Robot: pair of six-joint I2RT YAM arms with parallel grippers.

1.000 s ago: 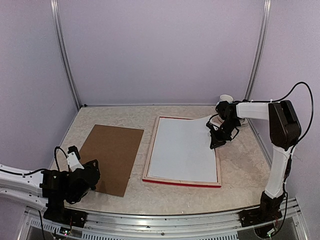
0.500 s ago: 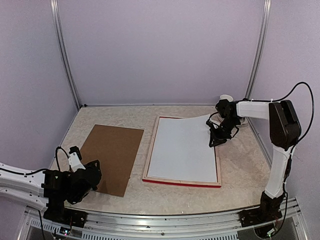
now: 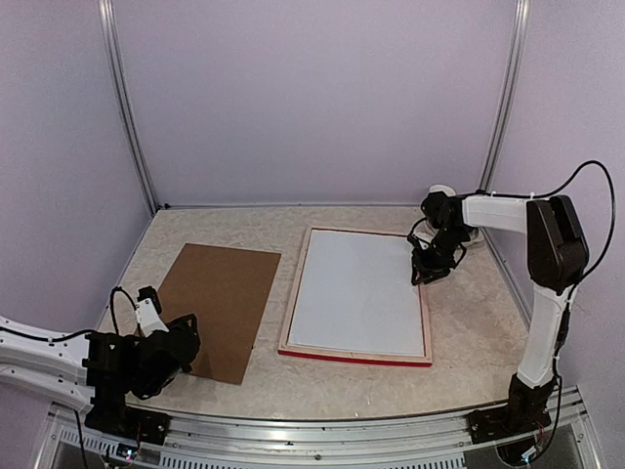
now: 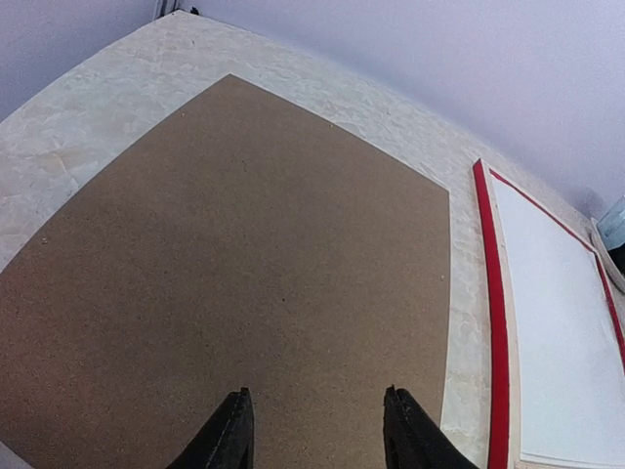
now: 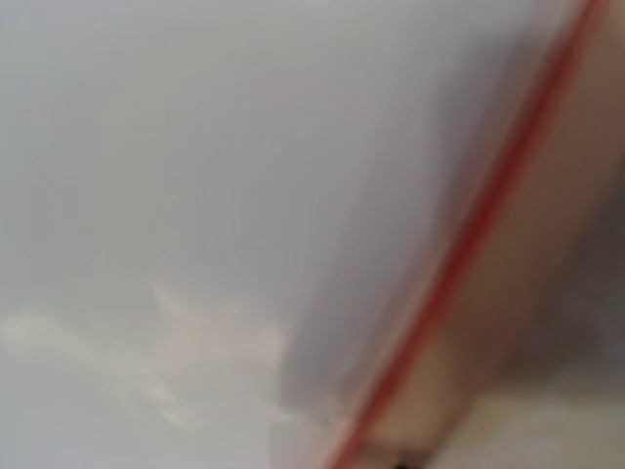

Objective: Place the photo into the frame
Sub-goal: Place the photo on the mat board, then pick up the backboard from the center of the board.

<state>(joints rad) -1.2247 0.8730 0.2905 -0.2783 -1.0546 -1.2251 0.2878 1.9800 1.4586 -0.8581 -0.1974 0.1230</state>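
Observation:
The frame lies flat on the table right of centre, with pale wood sides and a red edge. A white sheet lies flat inside it; no sunset print shows, so I cannot tell whether this is the photo's back. My right gripper is down at the frame's far right corner, on or just above the sheet's edge. The right wrist view is blurred and shows only the white sheet and the red frame edge, no fingers. My left gripper is open and empty, low over the brown backing board.
The brown backing board lies flat left of the frame, with a strip of bare table between them. A small white cup-like thing stands at the far right behind the right arm. Purple walls enclose the table.
The sheet's far right corner, lifted and curled by the right gripper a second ago, has come down flat into the frame. The right gripper moved slightly back. The left arm barely moved.

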